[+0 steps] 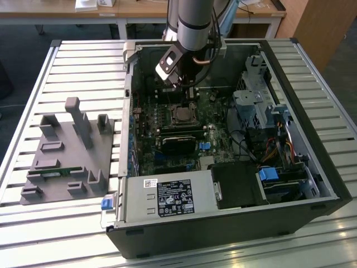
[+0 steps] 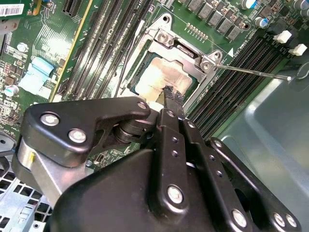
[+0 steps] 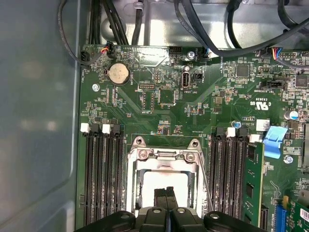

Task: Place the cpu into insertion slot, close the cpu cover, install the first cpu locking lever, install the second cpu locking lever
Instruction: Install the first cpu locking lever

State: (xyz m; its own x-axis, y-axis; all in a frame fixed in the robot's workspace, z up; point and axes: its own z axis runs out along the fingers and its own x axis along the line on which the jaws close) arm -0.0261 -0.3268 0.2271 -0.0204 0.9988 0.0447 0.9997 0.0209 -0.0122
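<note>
The gripper (image 2: 170,93), its fingers pressed together on nothing, hangs directly over the cpu (image 2: 155,76), which lies flat in the insertion slot (image 2: 189,83) framed by the lowered cpu cover (image 2: 186,52), tips at the chip's near edge.

My gripper (image 2: 171,94) is showing smooth, matt black links, and bright steel screw heads are glinting on them. The cpu (image 2: 153,79) is presenting a dull, pale metal top, while the cpu cover (image 2: 186,50) is gleaming as bare silver metal. A thin locking lever (image 2: 251,71) is shining like polished wire. The green circuit board (image 3: 193,99) is looking slightly glossy. The case wall (image 3: 38,121) is looking like matt grey sheet metal, and the ribbed table (image 1: 83,61) is appearing as pale, matt metal slats.
</note>
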